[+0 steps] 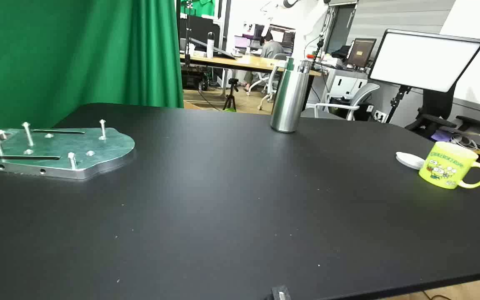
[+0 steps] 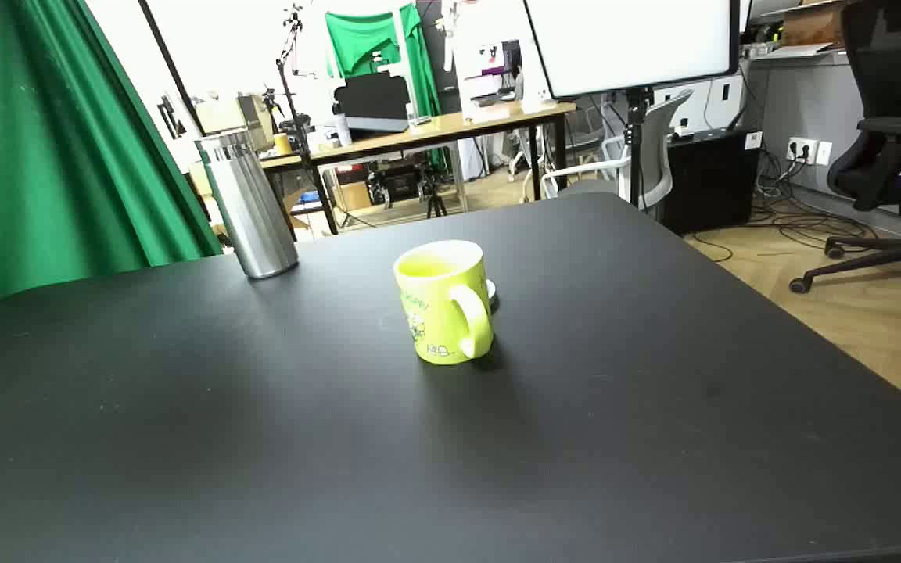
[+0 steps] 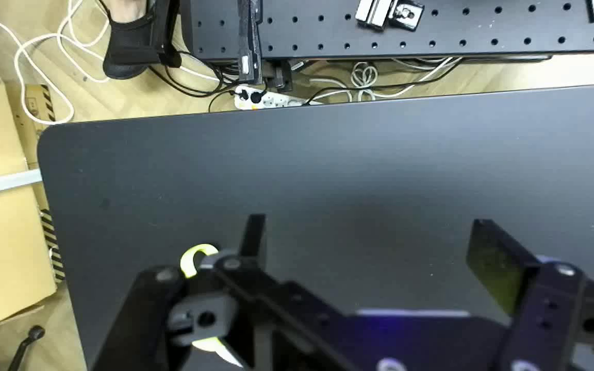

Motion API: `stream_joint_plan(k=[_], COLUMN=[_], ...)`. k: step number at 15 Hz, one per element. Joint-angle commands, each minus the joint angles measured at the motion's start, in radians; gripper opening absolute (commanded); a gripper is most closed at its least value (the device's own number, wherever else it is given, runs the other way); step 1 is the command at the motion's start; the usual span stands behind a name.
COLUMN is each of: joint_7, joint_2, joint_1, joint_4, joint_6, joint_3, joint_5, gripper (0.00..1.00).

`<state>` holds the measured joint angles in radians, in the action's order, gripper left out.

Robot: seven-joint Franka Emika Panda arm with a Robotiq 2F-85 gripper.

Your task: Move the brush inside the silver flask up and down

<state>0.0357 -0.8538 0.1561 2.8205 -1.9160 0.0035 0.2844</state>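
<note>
The silver flask stands upright on the black table near its far edge. It also shows in an exterior view at the left, near the green curtain. I cannot make out the brush in any view; the inside of the flask is hidden. My gripper is open with nothing between its fingers, above the black table in the wrist view. The flask does not show in the wrist view, so the gripper is apart from it. The gripper is not recognisable in either exterior view.
A yellow-green mug stands beside a white disc; in the wrist view the mug's handle shows behind the left finger. A metal plate with upright pegs lies at the table's left. The table's edge borders a perforated black bench.
</note>
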Motion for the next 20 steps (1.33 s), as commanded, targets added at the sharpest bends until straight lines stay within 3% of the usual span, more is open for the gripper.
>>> stream_joint_plan(k=[1,12,20], joint_7=[-0.011,-0.011,0.101], joint_2=[0.001,0.009,0.390], joint_1=[-0.018,-0.018,-0.091], joint_4=[-0.002,-0.002,-0.309], joint_6=[0.008,0.008,-0.146], joint_3=[-0.016,-0.016,-0.021], joint_5=[0.011,0.011,-0.001], gripper=[1.00,1.00,1.00])
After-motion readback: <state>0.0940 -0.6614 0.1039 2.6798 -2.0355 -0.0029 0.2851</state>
